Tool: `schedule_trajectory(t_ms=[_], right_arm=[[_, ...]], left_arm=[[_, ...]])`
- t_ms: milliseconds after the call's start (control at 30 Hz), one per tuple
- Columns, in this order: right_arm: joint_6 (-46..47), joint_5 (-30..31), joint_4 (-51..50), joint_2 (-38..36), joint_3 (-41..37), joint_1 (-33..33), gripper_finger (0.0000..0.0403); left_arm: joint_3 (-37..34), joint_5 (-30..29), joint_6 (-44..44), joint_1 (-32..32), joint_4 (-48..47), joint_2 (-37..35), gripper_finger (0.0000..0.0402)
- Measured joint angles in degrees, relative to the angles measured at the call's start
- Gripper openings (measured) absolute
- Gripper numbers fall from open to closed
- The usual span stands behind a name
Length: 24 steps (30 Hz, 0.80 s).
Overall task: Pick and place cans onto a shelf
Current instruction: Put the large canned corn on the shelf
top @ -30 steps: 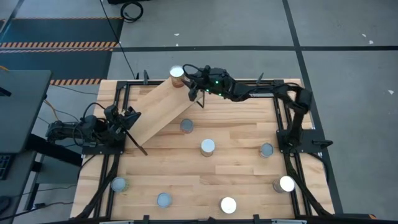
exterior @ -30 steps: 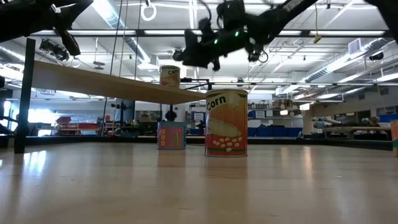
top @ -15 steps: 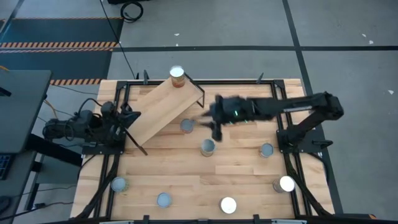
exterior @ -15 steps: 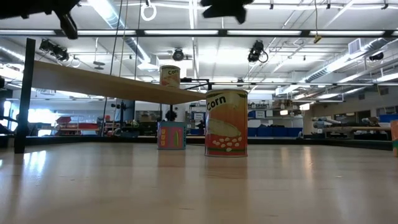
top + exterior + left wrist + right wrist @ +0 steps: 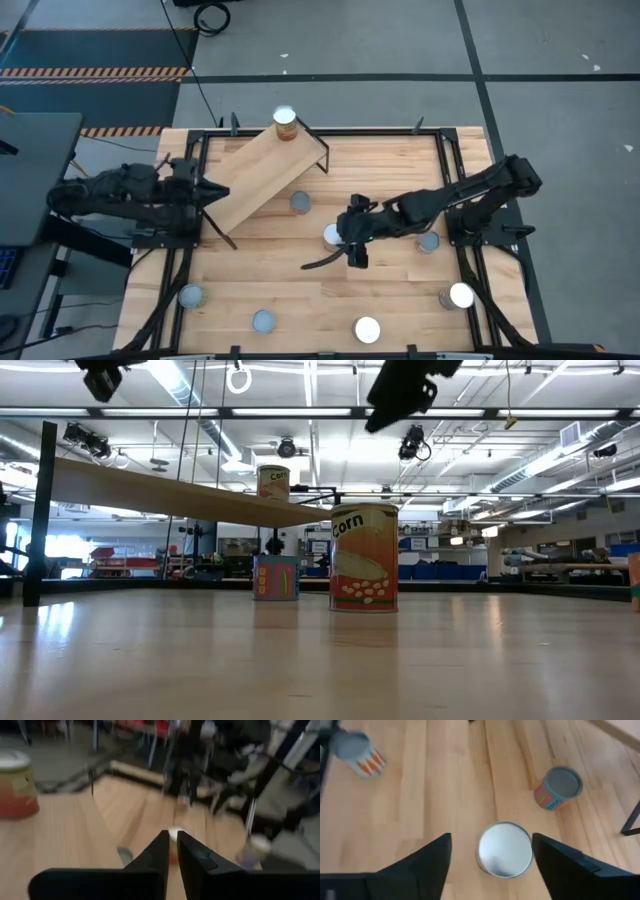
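The right hand (image 5: 490, 855) hovered with fingers spread wide above the corn can (image 5: 505, 849), which stood upright mid-table (image 5: 390, 290). A sound grasp called for descending straight, centred, then closing evenly. One can (image 5: 285, 122) stood on the shelf (image 5: 255, 178). The left hand (image 5: 171, 851), clenched empty, waited beside that shelf.

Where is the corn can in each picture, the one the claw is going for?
High view: the corn can sits mid-table, beside the right claw.
Low view: centre, standing upright.
Left wrist view: probably the blurred pale top past the fingers.
Right wrist view: between the open fingers, silver top up.
Shared landmark: the pink-labelled can nearby.
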Motion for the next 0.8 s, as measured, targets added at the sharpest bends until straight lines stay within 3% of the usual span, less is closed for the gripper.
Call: schedule_trajectory(t_ms=[233, 367, 633, 800], right_arm=[[-7.33, -1.87, 0.36, 2.61, 0.00, -2.48, 0.0378], [-7.33, -6.50, 1.01, 4.81, -0.17, -4.88, 0.0397], [-9.21, -6.94, 2.32, 9.54, -0.31, -7.62, 0.0399], [-8.69, -12.41, 4.60, 10.15, -0.28, -7.38, 0.0399]], left_arm=[[17.44, 3.07, -3.47, -0.02, -24.04, 12.21, 0.0095], [23.59, 5.12, -3.84, -0.02, -32.44, 16.48, 0.0110], [24.57, 5.10, -5.26, -0.02, -33.87, 18.29, 0.0106], [24.53, 5.06, -5.24, -0.02, -33.84, 18.32, 0.0106]])
